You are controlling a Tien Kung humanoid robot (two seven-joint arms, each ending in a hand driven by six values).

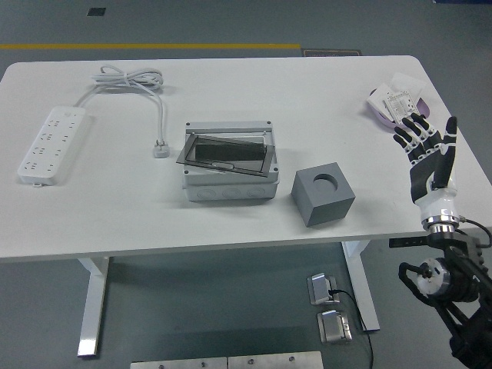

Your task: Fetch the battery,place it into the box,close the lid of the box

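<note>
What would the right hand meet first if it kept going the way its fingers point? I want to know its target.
Probably the white packet at the table's far right; the open right hand points up-left towards it, though depth is unclear.

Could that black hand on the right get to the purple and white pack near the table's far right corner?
Probably yes. The right hand, fingers spread and empty, is just short of the pack, with only bare table around it. The grey block sits off to the side.

Probably lab or workshop: grey floor [231, 23] with yellow line [150, 46], white table [115, 215].
</note>
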